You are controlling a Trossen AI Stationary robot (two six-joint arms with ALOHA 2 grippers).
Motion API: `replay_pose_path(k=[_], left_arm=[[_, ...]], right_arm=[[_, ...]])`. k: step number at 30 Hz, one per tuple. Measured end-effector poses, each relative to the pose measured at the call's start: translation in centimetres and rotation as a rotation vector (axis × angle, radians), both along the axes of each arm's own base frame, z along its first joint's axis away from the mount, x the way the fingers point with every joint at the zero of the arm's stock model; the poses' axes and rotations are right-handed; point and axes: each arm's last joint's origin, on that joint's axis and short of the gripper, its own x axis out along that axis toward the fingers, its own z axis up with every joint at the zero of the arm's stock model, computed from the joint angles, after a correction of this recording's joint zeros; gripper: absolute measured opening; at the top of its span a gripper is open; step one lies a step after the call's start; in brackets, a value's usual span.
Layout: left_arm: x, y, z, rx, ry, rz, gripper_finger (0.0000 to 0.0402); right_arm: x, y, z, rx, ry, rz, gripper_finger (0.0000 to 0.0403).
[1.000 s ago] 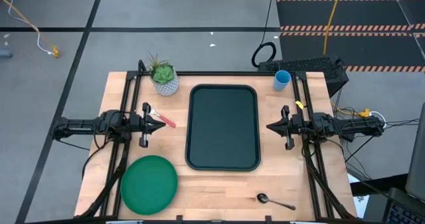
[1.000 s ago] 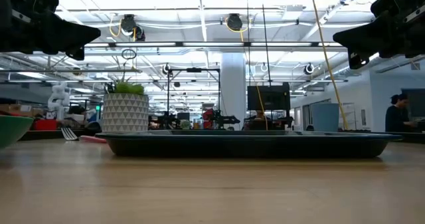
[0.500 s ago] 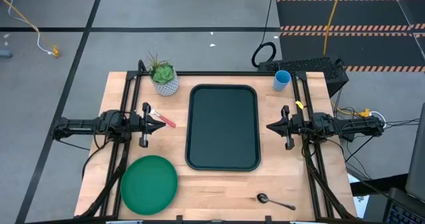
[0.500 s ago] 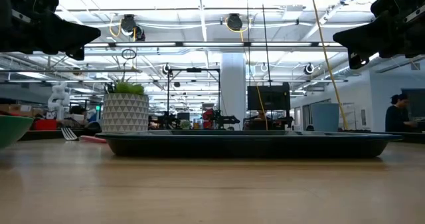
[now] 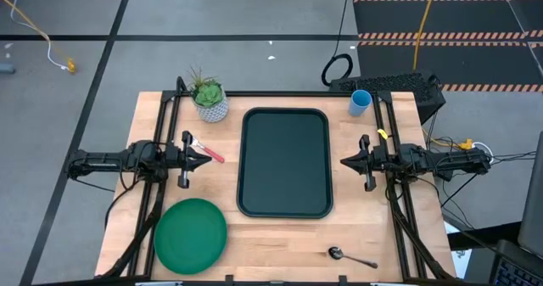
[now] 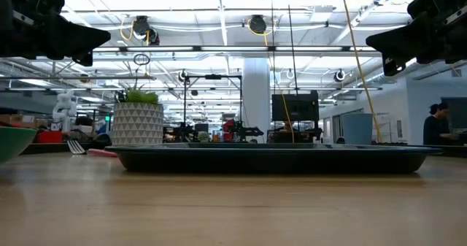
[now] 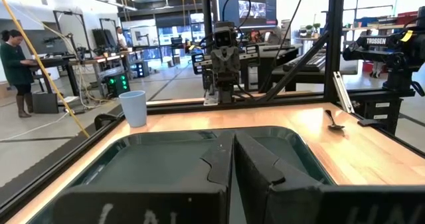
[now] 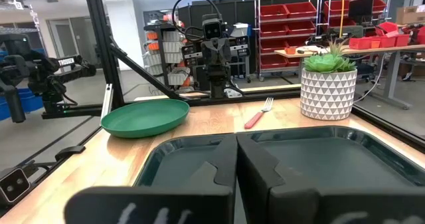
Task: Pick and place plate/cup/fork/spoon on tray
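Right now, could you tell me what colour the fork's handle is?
Pink-red; the fork shows best in the right wrist view.

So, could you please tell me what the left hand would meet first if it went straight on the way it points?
Probably the tray: the left hand, shut and raised, points across it. At that height it might pass over the tray toward the right hand opposite.

A robotics lab — red bin shelves (image 8: 292, 14) at two o'clock, more robot rigs (image 8: 214, 48) at twelve — open industrial ceiling.
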Motion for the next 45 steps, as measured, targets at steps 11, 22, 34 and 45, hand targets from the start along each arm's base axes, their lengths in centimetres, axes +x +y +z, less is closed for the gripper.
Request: replay_pose_path(k=[11, 22, 34, 45], left_arm=[[0.0, 0.0, 0.0, 0.041, -0.004, 0.004, 0.0021], [-1.0, 0.3, 3.6, -0.357, -0.401, -0.005, 0.0021], [-3.6, 0.5, 6.7, -0.669, -0.828, -0.160, 0.0021], [-5.9, 0.8, 10.3, -1.032, -1.027, -0.398, 0.0021]], right_arm=[[0.0, 0.0, 0.1, -0.059, -0.008, -0.002, 0.0000], [-0.2, 0.0, 1.5, -0.019, -0.154, -0.009, 0.0000], [-4.0, -0.9, 7.6, 0.412, -0.937, -0.041, 0.0000], [-2.7, -0.9, 12.6, 0.547, -0.830, -0.038, 0.0000]])
